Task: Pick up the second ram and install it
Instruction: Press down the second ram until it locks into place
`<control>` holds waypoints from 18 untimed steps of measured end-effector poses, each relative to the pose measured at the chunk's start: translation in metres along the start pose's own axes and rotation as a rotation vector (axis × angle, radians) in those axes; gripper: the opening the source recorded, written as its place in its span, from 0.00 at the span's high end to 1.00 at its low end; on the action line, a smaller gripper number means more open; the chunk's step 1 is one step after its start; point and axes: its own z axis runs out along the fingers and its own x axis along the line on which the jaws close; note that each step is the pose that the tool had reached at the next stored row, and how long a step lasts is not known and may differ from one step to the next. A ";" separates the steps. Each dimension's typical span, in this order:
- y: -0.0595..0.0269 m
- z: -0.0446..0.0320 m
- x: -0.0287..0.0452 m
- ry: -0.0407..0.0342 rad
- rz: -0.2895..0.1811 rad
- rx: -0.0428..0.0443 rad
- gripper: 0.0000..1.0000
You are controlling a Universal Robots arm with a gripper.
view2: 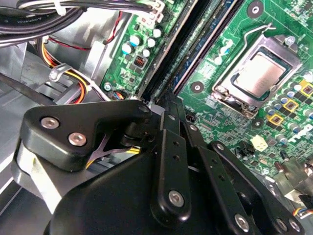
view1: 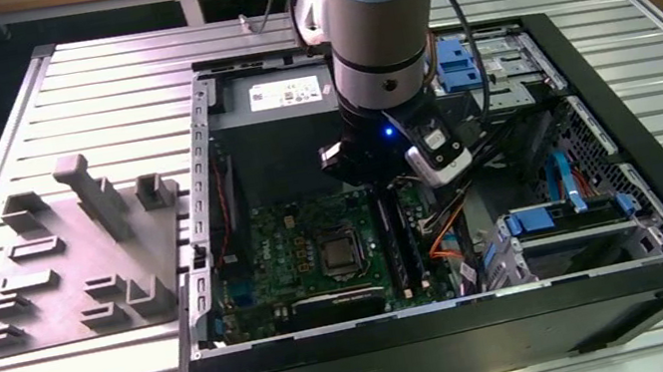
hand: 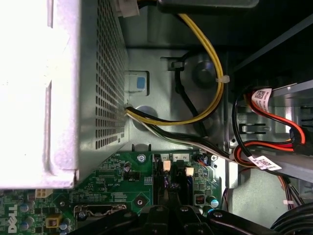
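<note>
jaws: can't tell if they're pinching or just pressed together, the linkages of the gripper (view2: 166, 100) crowd the tip in both wrist views; tip sits low inside the case (view1: 463, 326), right on the line of the memory slots (view2: 168, 46) on the motherboard (view2: 220, 112); the second ram (view1: 391, 237), as far as I can judge, is the dark strip standing edge-on in that slot row, starting right under the tip and running away from it toward the case's near wall in the exterior view (can't separate stick from slot with confidence); long axis = slot axis, gripper in line with it, not across; second wrist view shows the slot pair running off beside the CPU socket (view2: 261, 73); first wrist view looks the other way, past the slot-end latches (hand: 167, 166) to the yellow cables (hand: 210, 73); exterior view alone gives the grey fixture plate (view1: 74, 259), well apart on the exterior view's left
</note>
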 end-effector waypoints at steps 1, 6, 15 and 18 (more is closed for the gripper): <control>0.0000 0.0000 0.0000 0.0001 0.000 0.0001 0.90; 0.0000 0.0003 0.0000 -0.0001 0.000 -0.0002 0.90; 0.0000 0.0018 0.0001 -0.0002 0.000 -0.0004 0.90; -0.0001 0.0030 0.0002 0.0000 0.000 0.0000 0.90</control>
